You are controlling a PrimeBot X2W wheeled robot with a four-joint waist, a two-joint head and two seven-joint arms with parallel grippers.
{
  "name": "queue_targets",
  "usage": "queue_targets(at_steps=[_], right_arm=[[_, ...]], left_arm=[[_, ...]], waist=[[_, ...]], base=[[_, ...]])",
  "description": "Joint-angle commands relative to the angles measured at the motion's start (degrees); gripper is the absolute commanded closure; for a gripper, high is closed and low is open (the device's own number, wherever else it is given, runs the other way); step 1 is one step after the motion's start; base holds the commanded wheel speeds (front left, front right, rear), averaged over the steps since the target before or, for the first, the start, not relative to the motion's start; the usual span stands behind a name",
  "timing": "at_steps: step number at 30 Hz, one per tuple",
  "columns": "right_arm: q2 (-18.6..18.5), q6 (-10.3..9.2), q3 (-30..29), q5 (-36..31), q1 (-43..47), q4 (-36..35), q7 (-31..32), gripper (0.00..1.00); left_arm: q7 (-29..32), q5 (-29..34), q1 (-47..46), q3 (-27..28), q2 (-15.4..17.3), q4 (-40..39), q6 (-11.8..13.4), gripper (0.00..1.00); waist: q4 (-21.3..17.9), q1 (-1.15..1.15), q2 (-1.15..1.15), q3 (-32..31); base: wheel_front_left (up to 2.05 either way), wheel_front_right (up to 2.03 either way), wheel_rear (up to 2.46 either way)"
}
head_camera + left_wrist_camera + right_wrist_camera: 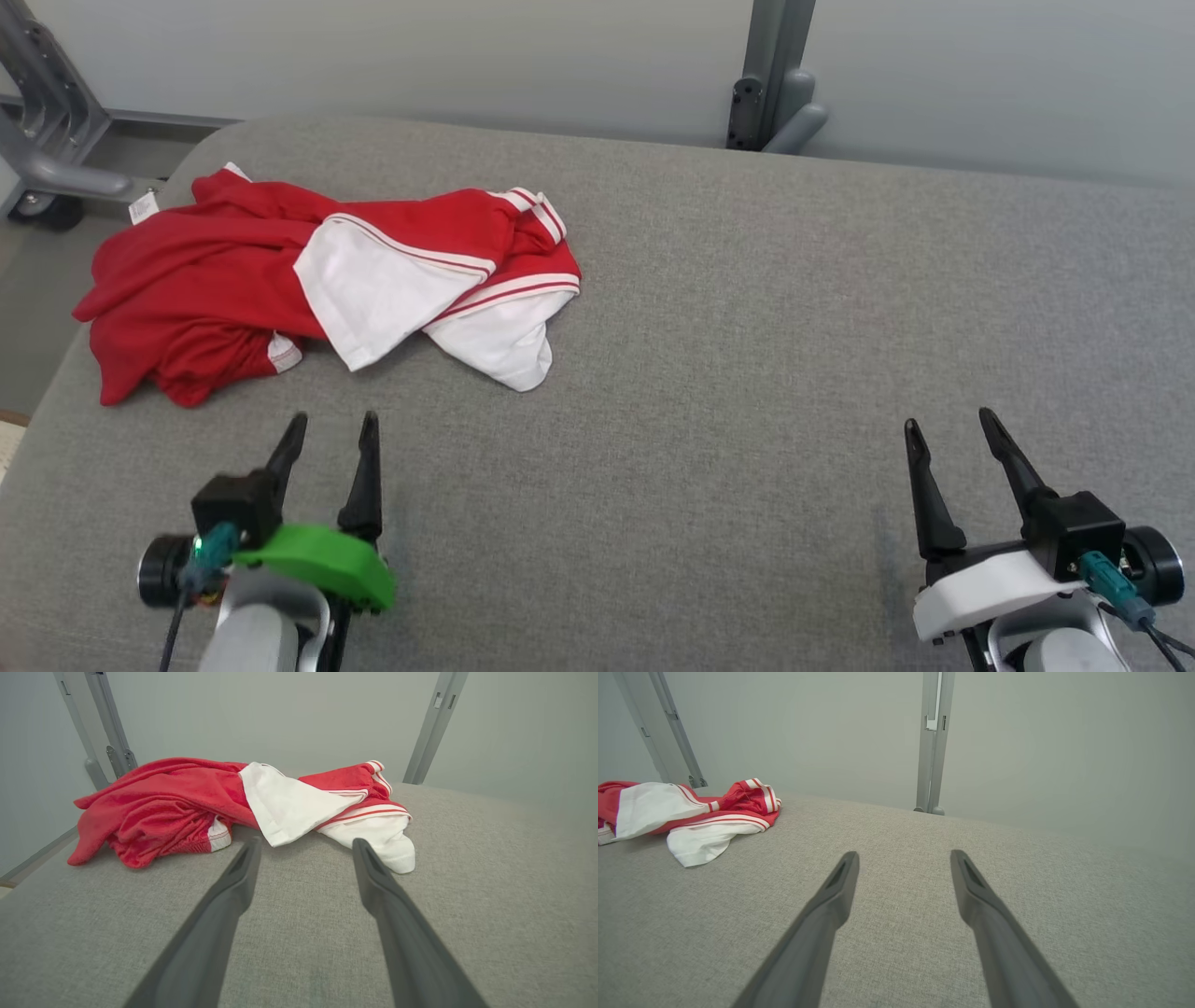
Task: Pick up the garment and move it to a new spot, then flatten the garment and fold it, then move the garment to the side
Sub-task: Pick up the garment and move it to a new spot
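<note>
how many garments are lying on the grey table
1: a crumpled red and white garment at the far left of the table, ahead of the left gripper. Its folds could hide a second piece.

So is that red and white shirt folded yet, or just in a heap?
Just a heap. The shirt lies crumpled on the grey table, its white parts flopped over bunched red cloth, no neat edges.

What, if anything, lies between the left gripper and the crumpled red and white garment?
Nothing visible does. Only grey upholstered surface separates the open left gripper from the red and white garment, crumpled just ahead of it.
</note>
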Motion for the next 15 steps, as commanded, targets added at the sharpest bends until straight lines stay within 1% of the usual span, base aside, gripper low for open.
queue_targets(at_steps=[1, 4, 6, 7, 12, 15], right_arm=[[-0.49, 0.0, -0.06, -0.27, -1.28, -0.45, -0.2, 0.0], [-0.85, 0.0, 0.22, -0.3, -3.35, -0.99, -0.2, 0.0], [-1.0, 0.0, 0.42, -0.09, -4.73, -1.18, -0.2, 0.0], [-1.0, 0.0, 0.42, -0.09, -4.73, -1.18, -0.2, 0.0], [-1.05, -0.01, 1.39, 0.85, -7.96, -1.05, -0.2, 0.0], [-0.9, -0.01, 1.75, 1.65, -8.89, -0.64, -0.2, 0.0]], left_arm=[[1.03, 0.12, -4.38, -1.14, 0.68, 1.16, 0.03, 0.0], [3.77, 0.6, -12.23, -3.87, 1.43, 4.41, 0.03, 0.0], [5.51, 0.74, -17.33, -7.6, 2.06, 6.41, 0.03, 0.0], [5.51, 0.74, -17.33, -7.6, 2.06, 6.41, 0.03, 0.0], [8.7, -0.49, -27.54, -14.5, 5.05, 12.49, 0.06, 0.0], [9.33, -1.09, -31.52, -18.33, 7.06, 16.77, 0.07, 0.0]], waist=[[-2.36, 0.0, 0.26, 4.54], [-3.64, 0.0, 0.26, 8.67], [-4.55, 0.0, 0.26, 11.15], [-4.55, 0.0, 0.26, 11.15], [-7.13, 0.0, 0.26, 16.05], [-8.83, 0.0, 0.26, 17.17]], base=[[0.0, 0.0, 0.0], [0.0, 0.0, 0.0], [0.0, 0.0, 0.0], [0.0, 0.0, 0.0], [0.0, 0.0, 0.0], [0.0, 0.0, 0.0]])
